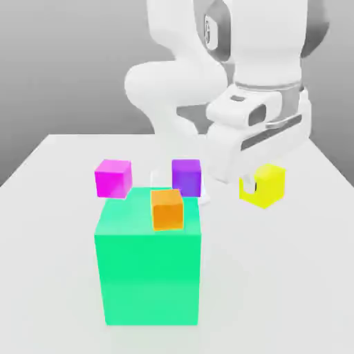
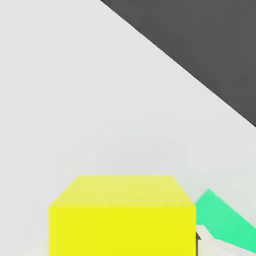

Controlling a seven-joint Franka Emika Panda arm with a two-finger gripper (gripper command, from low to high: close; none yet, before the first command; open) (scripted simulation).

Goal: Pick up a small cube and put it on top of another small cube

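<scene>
Yellow cube [image 1: 274, 185] sits pinched in our hand [image 1: 254, 184], at two o'clock from green block [image 1: 151, 276] in exterior view. Swinging across too low, we could knock purple cube [image 1: 186, 178]; releasing off-centre, we could topple ours.

In the exterior view, the pincer [image 1: 258, 185] hides part of the yellow cube [image 1: 274, 185], and the arm [image 1: 268, 41] is cut off by the top edge. The orange cube [image 1: 167, 210], magenta cube [image 1: 113, 179] and purple cube [image 1: 186, 178] each cover some of the green block [image 1: 148, 276]. The bench [image 1: 276, 276] runs past the picture's edge. In the hand view, the yellow cube and green block are both cut off.
</scene>
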